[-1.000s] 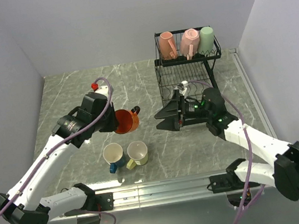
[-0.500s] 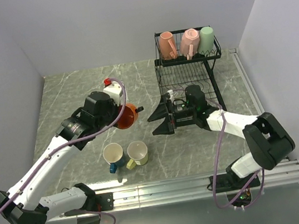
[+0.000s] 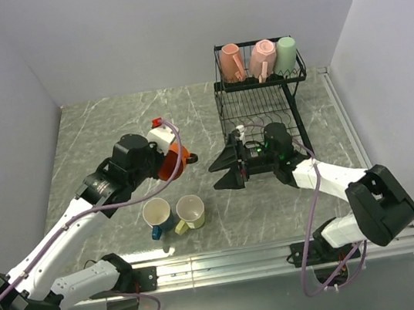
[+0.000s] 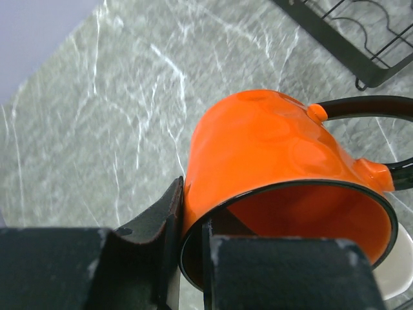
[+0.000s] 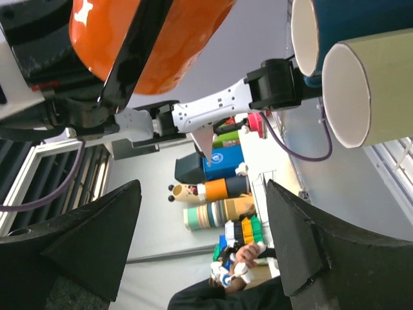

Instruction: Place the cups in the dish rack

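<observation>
Nearest the arm bases, the blue cup (image 3: 156, 212) and the yellow cup (image 3: 191, 212) stand upright with their mouths up. They touch side by side close to the near edge of the table (image 3: 101, 124), and both handles turn toward that edge.

Just beyond them, the left gripper (image 4: 191, 248) holds the orange cup (image 4: 271, 148) clear of the table. Its jaws pinch the cup wall at the rim, one finger (image 4: 161, 216) outside and the other inside. The cup lies tipped over, so its long axis runs from the mouth, which faces back at the wrist, to the base, which points away. Its black handle sticks out toward the right arm. The left arm reaches diagonally from the near-left corner to mid-table, with the wrist bent over the cup.

A short gap of open air separates the handle from the right gripper (image 3: 222, 174). Its jaws stand spread wide, with nothing between them. The right arm is folded, elbow to the near right, with the forearm running leftward and the fingers aimed at the orange cup.

Open marble stretches to the left and to the far left.

Behind the right gripper, in the far-right corner, stands the dish rack (image 3: 258, 104). Two pink cups (image 3: 231, 59) and the green cup (image 3: 286, 53) sit in a row in its upper basket.
</observation>
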Controlling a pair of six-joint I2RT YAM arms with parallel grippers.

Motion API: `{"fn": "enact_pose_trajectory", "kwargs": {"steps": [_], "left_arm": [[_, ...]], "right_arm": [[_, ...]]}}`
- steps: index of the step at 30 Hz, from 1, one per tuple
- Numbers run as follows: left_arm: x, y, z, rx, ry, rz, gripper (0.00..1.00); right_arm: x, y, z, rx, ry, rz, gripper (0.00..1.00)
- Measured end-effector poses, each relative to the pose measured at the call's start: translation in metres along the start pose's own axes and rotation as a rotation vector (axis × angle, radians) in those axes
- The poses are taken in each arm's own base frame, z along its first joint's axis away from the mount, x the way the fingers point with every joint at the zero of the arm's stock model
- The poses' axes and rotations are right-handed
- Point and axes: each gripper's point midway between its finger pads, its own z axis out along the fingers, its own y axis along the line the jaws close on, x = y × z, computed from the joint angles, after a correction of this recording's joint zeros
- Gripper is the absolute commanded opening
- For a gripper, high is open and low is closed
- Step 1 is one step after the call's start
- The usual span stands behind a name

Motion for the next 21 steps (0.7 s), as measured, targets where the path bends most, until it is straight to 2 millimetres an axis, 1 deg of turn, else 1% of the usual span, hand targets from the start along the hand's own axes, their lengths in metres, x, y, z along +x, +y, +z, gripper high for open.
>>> {"fn": "enact_pose_trajectory", "kwargs": {"steps": [9,16,19,21], "left_arm": [[-0.024,-0.004,0.0,0.048,-0.114,0.103,0.0],[-0.026,-0.007,-0.002,0.067,-0.129,0.174,0.0],[-0.024,-0.003,-0.007,0.056,-0.133,0.188,0.0],[-0.023,-0.003,-0.012,0.059,-0.137,0.189,0.0]], "right_arm": [[-0.012,0.015,0.006,-0.05,-0.053,-0.018,0.85],[-0.018,0.02,0.022,-0.092,-0.034,-0.012,0.85],[-0.016,0.022,0.029,-0.117,-0.011,0.006,0.85],[-0.014,0.027,0.036,-0.132,0.011,0.01,0.85]]}}
